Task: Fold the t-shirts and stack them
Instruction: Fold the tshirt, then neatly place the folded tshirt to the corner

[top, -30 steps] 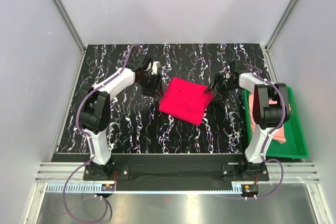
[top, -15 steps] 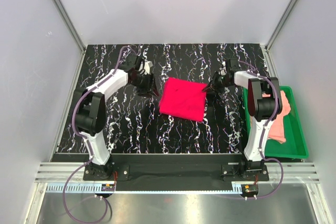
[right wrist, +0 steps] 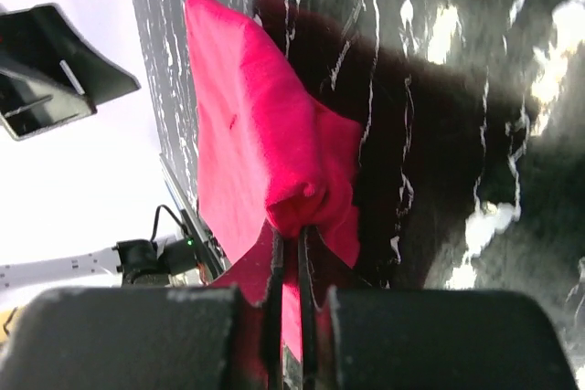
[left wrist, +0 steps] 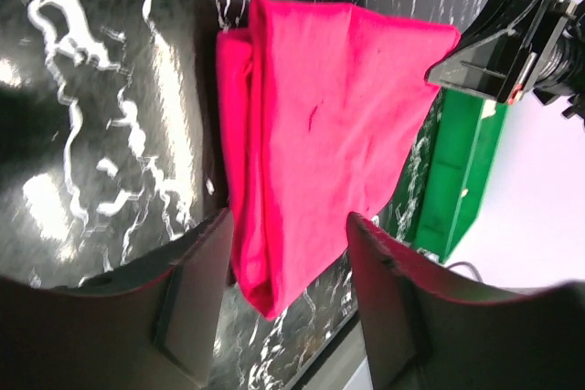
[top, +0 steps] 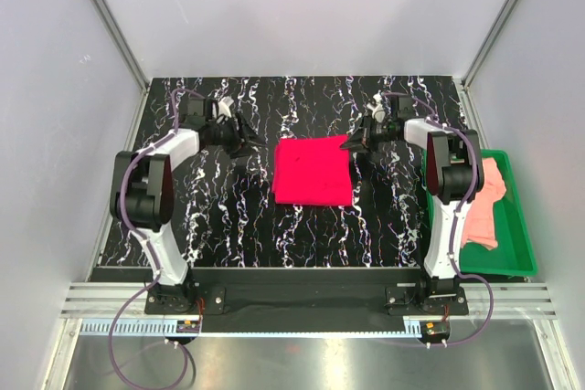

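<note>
right gripper (right wrist: 291,237) pinches the far right corner of the red t-shirt (top: 313,171), left gripper (left wrist: 288,226) sits open beside it; one-sided pull might undo the fold

Black white-veined marble table (top: 228,226) between plain pale grey walls (top: 302,15)

Black white-veined table (top: 228,216) holds the folded red t-shirt (top: 313,171), green tray (top: 517,226) at its right edge
</note>
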You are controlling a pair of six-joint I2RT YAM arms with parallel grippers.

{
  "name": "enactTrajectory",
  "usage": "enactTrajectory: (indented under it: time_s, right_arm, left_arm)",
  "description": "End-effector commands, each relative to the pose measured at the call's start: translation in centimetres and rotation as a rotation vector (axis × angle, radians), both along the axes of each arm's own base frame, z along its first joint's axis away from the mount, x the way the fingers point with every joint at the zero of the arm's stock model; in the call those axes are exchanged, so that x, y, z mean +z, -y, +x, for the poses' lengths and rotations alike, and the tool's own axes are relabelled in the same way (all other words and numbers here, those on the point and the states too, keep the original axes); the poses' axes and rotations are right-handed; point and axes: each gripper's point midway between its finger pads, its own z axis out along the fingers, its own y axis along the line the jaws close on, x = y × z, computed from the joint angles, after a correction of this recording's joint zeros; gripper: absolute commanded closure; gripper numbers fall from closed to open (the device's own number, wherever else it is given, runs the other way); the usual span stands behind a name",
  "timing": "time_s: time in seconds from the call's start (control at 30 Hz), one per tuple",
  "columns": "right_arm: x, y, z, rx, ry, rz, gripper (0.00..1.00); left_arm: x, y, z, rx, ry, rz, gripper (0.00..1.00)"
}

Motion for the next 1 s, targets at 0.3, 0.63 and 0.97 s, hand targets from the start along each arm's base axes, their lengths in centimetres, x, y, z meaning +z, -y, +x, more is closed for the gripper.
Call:
enactTrajectory:
  time_s: [0.3, 0.63, 0.97]
  right_arm:
    - [-0.7, 1.4, 1.6, -0.015, -0.052, -0.164, 0.55]
    - [-1.2, 4.1, 1.2, -0.072, -0.110, -0.371, 0.25]
    - [3.4, 6.5, -0.9, -0.151, -0.058, -0.498, 0.25]
  left_arm:
    - [-2.6, 2.5, 4.0, -0.001, 0.006, 0.075, 0.39]
    - [-5.0, 3.6, 4.3, -0.033, 0.013, 0.241, 0.36]
    - [-7.7, 4.7, 4.5, -0.093, -0.036, 0.263, 0.37]
